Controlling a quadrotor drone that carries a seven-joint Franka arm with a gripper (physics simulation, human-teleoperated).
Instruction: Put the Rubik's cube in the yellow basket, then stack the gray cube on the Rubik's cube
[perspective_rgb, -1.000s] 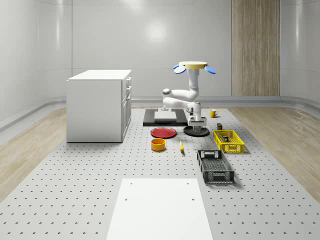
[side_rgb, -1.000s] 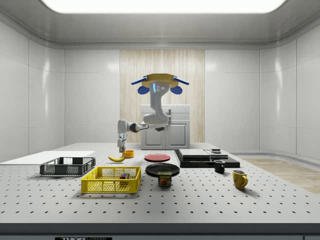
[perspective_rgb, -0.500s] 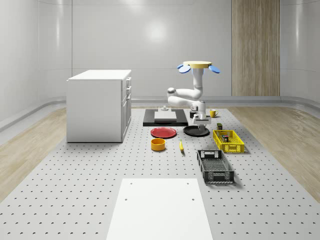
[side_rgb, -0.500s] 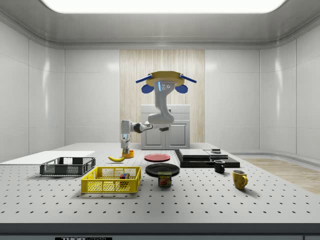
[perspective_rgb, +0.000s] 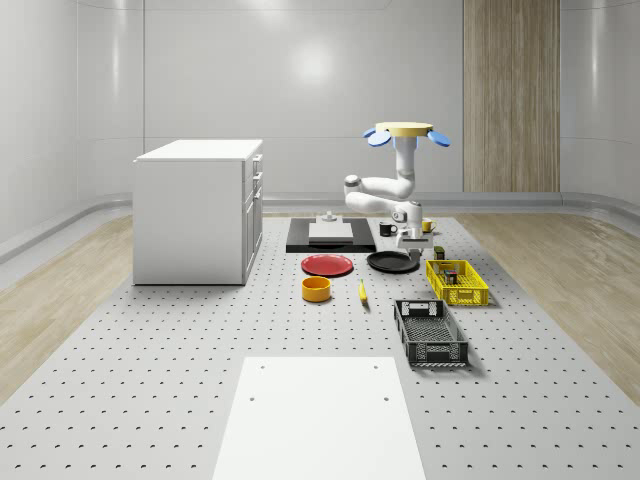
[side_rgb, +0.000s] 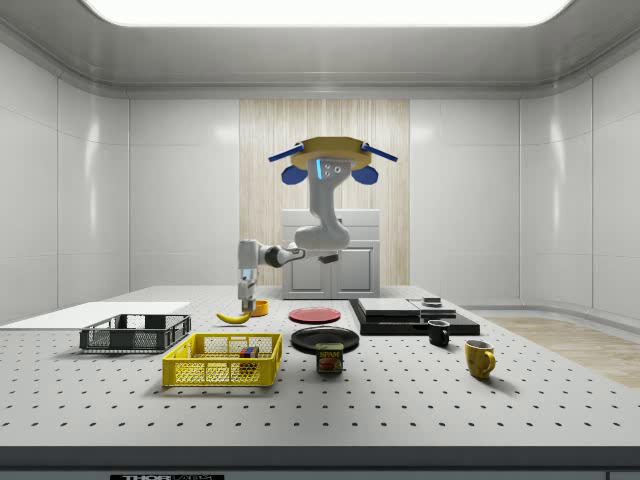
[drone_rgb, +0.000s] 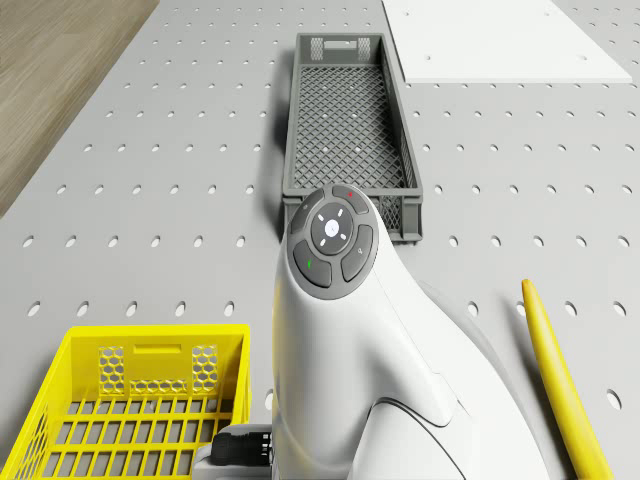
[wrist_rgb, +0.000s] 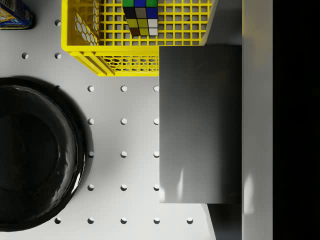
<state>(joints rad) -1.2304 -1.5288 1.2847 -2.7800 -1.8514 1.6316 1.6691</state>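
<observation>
Rubik's cube (wrist_rgb: 140, 16) inside yellow basket (wrist_rgb: 87, 55), wrist view.

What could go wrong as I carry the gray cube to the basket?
The drone hovers over the table. The gripper holds the gray cube short of the yellow basket, so a low carry may clip its wall. The Rubik's cube is already in the basket: a release onto it may slide off.

White cabinet (perspective_rgb: 198, 210), red plate (perspective_rgb: 327, 265), orange bowl (perspective_rgb: 316, 289), banana (perspective_rgb: 362, 291) (just beside bowl), dark crate (perspective_rgb: 430, 333)
</observation>
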